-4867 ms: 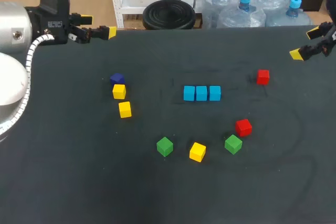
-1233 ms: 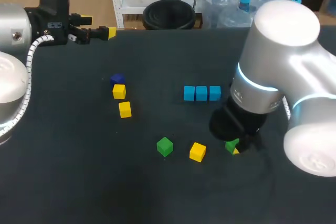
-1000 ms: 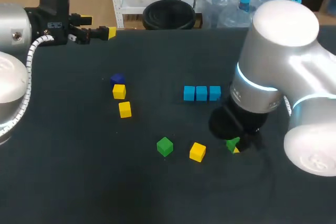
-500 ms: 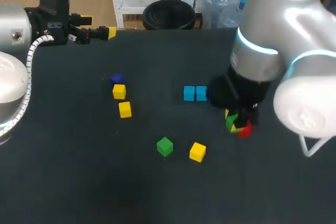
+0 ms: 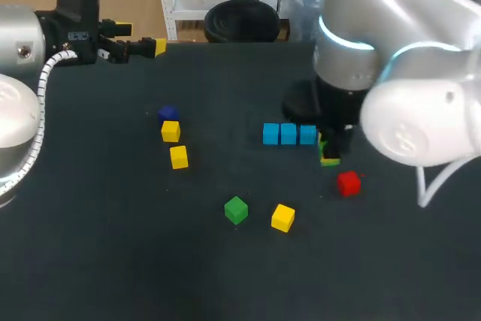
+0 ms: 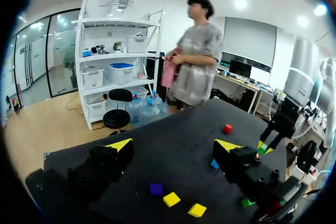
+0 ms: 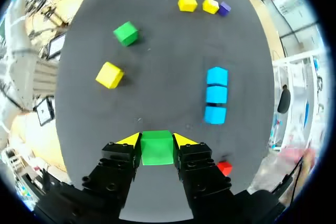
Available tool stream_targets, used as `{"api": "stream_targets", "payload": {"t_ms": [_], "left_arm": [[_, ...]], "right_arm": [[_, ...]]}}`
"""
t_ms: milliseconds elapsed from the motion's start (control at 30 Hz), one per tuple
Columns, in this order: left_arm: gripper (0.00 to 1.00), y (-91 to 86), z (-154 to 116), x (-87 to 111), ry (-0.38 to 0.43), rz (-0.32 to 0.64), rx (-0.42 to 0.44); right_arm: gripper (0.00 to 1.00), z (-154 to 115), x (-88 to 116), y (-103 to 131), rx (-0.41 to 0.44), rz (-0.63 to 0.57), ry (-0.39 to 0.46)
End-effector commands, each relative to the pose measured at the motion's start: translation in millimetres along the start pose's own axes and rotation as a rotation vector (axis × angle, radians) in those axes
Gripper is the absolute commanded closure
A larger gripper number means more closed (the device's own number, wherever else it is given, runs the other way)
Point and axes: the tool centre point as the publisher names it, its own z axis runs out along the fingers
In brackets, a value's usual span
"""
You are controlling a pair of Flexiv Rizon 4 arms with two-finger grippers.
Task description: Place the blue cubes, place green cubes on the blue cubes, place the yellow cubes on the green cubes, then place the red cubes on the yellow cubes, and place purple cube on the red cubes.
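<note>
The right end effector (image 7: pixel 156 140) grips a green cube (image 7: pixel 156 151) near the row of blue cubes (image 5: pixel 288 134) on the desk (image 5: pixel 113 246). The left end effector (image 6: pixel 174 145) hangs with its fingers spread.

Beneath me spreads one wide table (image 5: pixel 113 261), its top dark, matte and evenly lit from edge to edge.

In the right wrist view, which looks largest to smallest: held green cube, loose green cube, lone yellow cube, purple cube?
1. held green cube, nearest the camera
2. lone yellow cube and loose green cube: about alike
3. purple cube
</note>
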Motion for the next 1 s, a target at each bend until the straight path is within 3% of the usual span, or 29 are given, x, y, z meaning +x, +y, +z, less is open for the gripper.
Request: {"api": "stream_targets", "payload": {"t_ms": [33, 133, 233, 400, 500, 1000], "left_arm": [[0.00, 0.7, -0.1, 1.5, -0.008, 0.001, 0.003], [0.00, 0.7, -0.1, 1.5, -0.008, 0.001, 0.003], [0.00, 0.7, -0.1, 1.5, -0.008, 0.001, 0.003], [0.00, 0.7, -0.1, 1.5, -0.008, 0.001, 0.003], [0.00, 0.7, -0.1, 1.5, -0.008, 0.001, 0.003], [0.00, 0.7, -0.1, 1.5, -0.008, 0.001, 0.003]], "right_arm": [[1.00, 10.3, -15.0, -22.3, -0.017, -0.013, 0.005], [1.00, 14.4, -18.4, -36.3, -0.005, -0.026, -0.031], [1.00, 20.2, -15.7, -53.0, 0.012, 0.005, -0.014], [1.00, 13.3, -12.4, -70.8, 0.007, 0.022, -0.062], [1.00, 15.1, -10.8, -79.0, 0.018, 0.009, -0.044], [1.00, 25.0, -24.0, -92.4, -0.017, -0.043, -0.046]]}}
